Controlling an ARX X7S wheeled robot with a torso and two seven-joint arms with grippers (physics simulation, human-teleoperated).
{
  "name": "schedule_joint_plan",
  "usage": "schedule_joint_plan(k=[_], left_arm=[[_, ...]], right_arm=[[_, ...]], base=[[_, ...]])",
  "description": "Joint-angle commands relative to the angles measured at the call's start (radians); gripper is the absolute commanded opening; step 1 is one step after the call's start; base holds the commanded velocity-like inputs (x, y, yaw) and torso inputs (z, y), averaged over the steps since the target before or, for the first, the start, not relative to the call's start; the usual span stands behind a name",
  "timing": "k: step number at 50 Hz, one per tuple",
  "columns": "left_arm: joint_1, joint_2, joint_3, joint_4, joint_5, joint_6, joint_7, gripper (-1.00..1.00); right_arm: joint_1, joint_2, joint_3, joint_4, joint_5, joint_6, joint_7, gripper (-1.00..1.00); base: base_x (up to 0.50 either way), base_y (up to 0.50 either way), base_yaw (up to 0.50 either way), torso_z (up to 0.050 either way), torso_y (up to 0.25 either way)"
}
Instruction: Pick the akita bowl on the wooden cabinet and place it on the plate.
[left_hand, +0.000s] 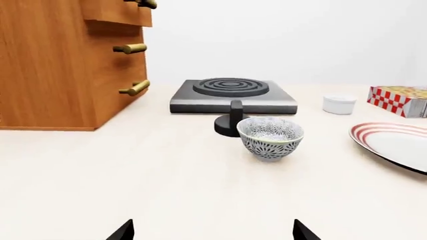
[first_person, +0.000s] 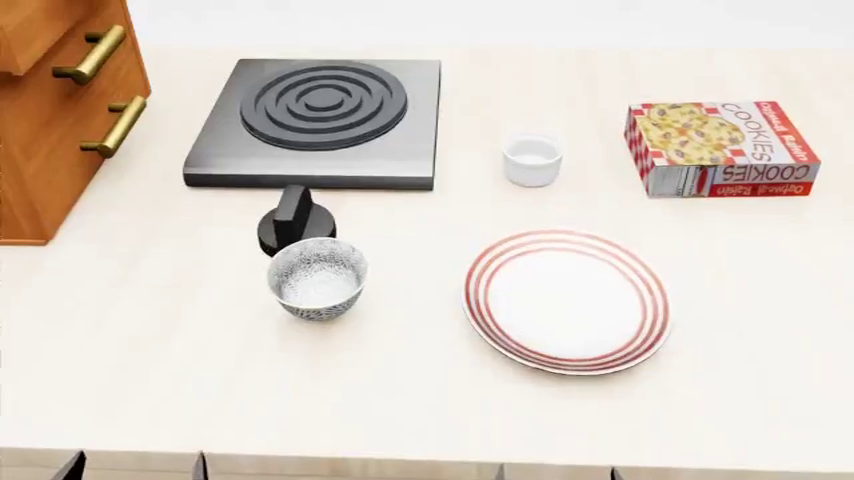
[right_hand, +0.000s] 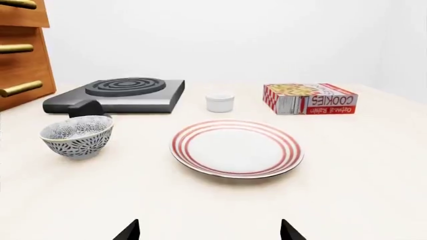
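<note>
The akita bowl (first_person: 316, 279) stands upright on the pale tabletop, not on the wooden cabinet (first_person: 54, 110), which rises at the far left. The bowl is just in front of a black knob (first_person: 294, 225). To the bowl's right lies the red-ringed plate (first_person: 567, 300), with nothing on it. In the left wrist view the bowl (left_hand: 270, 137) is ahead of my left gripper (left_hand: 213, 231), which is open and holds nothing. My right gripper (right_hand: 209, 231) is also open and holds nothing, facing the plate (right_hand: 237, 148), with the bowl (right_hand: 77, 136) off to one side.
A grey square stove (first_person: 320, 120) with rings sits behind the knob. A small plain white cup (first_person: 531, 160) and a cookie box (first_person: 721, 148) stand at the back right. Brass handles (first_person: 91, 55) stick out from the cabinet's drawers. The table's front edge runs near my grippers.
</note>
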Motion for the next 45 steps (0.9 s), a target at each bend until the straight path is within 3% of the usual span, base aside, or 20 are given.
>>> schedule_joint_plan(k=[1,39,45], left_arm=[[-0.003,-0.016,0.011,-0.001,-0.038,-0.006,-0.017,1.0],[-0.016,-0.054,0.06,-0.008,-0.069,-0.022,-0.074,1.0],[-0.013,-0.058,0.067,-0.006,-0.071,-0.012,-0.082,1.0]], right_arm=[[0.001,0.017,-0.018,0.002,0.023,-0.005,0.02,1.0],[0.009,0.055,-0.062,0.01,0.066,-0.018,0.067,1.0],[0.009,0.059,-0.065,0.01,0.076,-0.018,0.074,1.0]], base=[[0.0,0.0,0.0,0.05,0.0],[0.0,0.0,0.0,0.05,0.0],[0.0,0.0,0.0,0.012,0.0]])
